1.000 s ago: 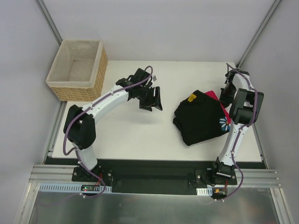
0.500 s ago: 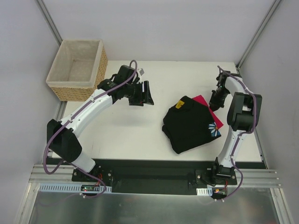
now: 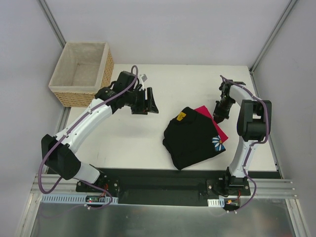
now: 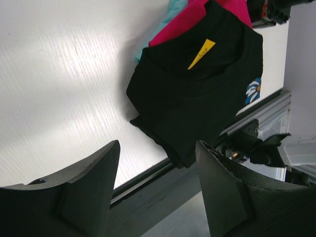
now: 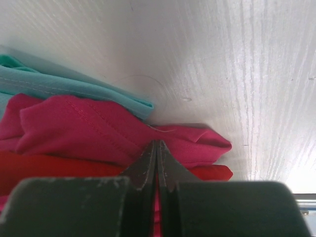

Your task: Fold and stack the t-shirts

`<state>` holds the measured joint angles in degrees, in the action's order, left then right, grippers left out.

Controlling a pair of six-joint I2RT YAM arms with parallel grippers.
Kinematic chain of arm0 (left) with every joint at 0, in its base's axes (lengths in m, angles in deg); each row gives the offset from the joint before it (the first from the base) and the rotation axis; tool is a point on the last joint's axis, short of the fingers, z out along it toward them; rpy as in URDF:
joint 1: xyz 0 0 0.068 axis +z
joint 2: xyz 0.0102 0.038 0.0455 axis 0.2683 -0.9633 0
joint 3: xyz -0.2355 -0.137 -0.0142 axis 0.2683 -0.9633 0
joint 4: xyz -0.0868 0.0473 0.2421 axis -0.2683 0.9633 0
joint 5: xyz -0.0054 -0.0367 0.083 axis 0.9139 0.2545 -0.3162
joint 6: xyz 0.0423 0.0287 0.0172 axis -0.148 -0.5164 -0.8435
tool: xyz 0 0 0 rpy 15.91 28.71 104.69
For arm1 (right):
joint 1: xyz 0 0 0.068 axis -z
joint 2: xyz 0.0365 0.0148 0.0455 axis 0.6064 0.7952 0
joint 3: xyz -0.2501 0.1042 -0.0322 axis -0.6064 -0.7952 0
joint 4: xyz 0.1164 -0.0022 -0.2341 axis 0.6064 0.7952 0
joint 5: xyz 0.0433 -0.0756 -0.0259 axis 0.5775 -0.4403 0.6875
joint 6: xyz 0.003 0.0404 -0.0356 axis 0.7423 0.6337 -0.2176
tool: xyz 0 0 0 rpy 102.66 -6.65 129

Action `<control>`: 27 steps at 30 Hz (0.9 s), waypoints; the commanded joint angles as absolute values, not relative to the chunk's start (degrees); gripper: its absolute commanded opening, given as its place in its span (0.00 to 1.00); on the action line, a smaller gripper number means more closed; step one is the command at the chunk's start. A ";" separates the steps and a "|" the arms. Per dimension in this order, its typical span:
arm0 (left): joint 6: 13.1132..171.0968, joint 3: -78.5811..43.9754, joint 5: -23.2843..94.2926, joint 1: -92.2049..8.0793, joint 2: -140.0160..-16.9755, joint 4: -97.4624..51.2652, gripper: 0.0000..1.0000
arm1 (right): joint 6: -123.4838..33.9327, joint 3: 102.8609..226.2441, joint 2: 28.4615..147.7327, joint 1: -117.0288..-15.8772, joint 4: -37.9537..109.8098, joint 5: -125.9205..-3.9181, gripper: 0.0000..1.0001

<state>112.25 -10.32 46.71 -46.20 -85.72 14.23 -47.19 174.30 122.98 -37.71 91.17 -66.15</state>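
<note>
The black t-shirt [image 3: 191, 139] lies folded on the table with a yellow tag [image 3: 181, 117] and a white daisy print [image 3: 217, 142] showing. The pinkish-red t-shirt [image 3: 204, 112] lies under it and sticks out at the far right edge. My right gripper [image 3: 218, 114] is shut, its tips [image 5: 157, 143] pressed against the pinkish-red shirt's [image 5: 89, 133] folded edge. My left gripper [image 3: 149, 101] hangs open to the left of the stack, apart from it, with nothing between its fingers. In the left wrist view the black shirt [image 4: 197, 94] lies beyond the open left gripper [image 4: 157, 144].
A wicker basket [image 3: 106, 74] with pale lining stands at the far left corner. A teal cloth edge [image 5: 74, 86] shows under the pinkish-red shirt. The table's near edge and black rail [image 3: 158, 174] run just below the stack. White walls close in both sides.
The stack of shirts has slid left and a little nearer, with my shut right gripper moving along at its far right edge. My left gripper has drawn back to the left, still open.
</note>
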 commanded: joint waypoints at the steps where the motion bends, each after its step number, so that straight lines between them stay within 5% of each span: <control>1: 112.16 -12.39 54.12 -45.88 -87.19 15.48 0.61 | -46.31 174.35 120.39 -38.73 93.08 -66.50 0.01; 3: 113.56 -15.10 54.14 -47.63 -87.81 15.66 0.57 | -46.40 174.61 120.74 -38.82 93.08 -66.58 0.01; 6: 116.90 -18.97 51.33 -50.27 -88.34 15.04 0.36 | -46.67 175.14 121.36 -38.73 93.08 -66.67 0.01; 7: 118.57 -19.94 51.24 -52.28 -89.13 14.52 0.22 | -46.76 175.40 121.62 -38.82 93.08 -66.41 0.01; 11: 122.35 -21.80 51.67 -58.53 -92.73 11.97 0.00 | -47.02 175.75 122.33 -38.91 92.99 -66.23 0.01; 27: 131.15 -13.89 56.33 -72.69 -110.93 8.18 0.00 | -50.01 174.88 122.42 -38.82 93.08 -66.76 0.01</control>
